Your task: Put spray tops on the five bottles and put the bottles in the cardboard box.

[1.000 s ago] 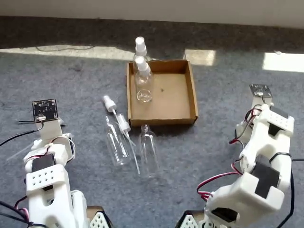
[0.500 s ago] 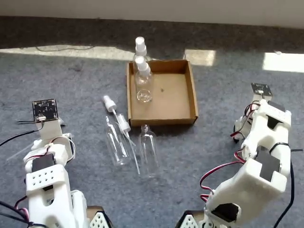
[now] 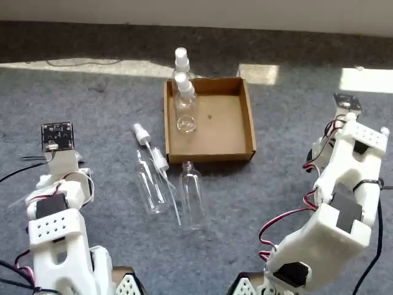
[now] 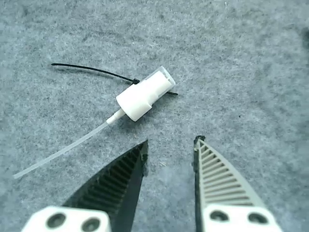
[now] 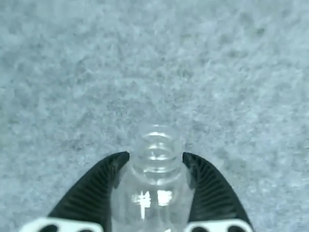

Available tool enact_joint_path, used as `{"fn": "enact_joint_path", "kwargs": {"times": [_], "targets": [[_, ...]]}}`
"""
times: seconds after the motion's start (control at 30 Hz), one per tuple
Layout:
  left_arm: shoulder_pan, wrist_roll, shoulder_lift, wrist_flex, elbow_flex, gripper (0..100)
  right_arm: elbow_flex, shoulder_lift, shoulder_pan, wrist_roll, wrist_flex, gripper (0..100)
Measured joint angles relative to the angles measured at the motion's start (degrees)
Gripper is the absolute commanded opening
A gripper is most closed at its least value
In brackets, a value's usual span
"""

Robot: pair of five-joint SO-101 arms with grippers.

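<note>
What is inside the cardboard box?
One clear bottle with a white spray top stands in the cardboard box, by its left wall. A second capped bottle rises behind it; its base is covered, so I cannot tell whether it is inside.

clear plastic bottle (image 5: 155,193): body cut off by frame edge | thin black cable tie (image 4: 91,69): middle hidden behind white spray top (image 4: 145,94) | rear capped bottle (image 3: 181,60): base hidden behind brown cardboard box (image 3: 209,155)
</note>
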Motion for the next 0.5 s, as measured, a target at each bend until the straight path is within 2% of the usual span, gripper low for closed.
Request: {"fn": "enact_joint_path", "kwargs": {"times": [0.27,0.43,0.5], "targets": [[0.0,-1.05,2.81,16.79,-20.92,15,-13.54,0.0,-3.34,3.69,11.96,4.5],[0.0,-1.58,17.93,23.21,-35.6,15,-14.07,-2.46,-5.19,4.4,12.57,4.5],[0.0,-4.4,26.55,24.97,-41.85,15,-12.57,-6.86,-5.71,5.63,12.75,4.5]]}}
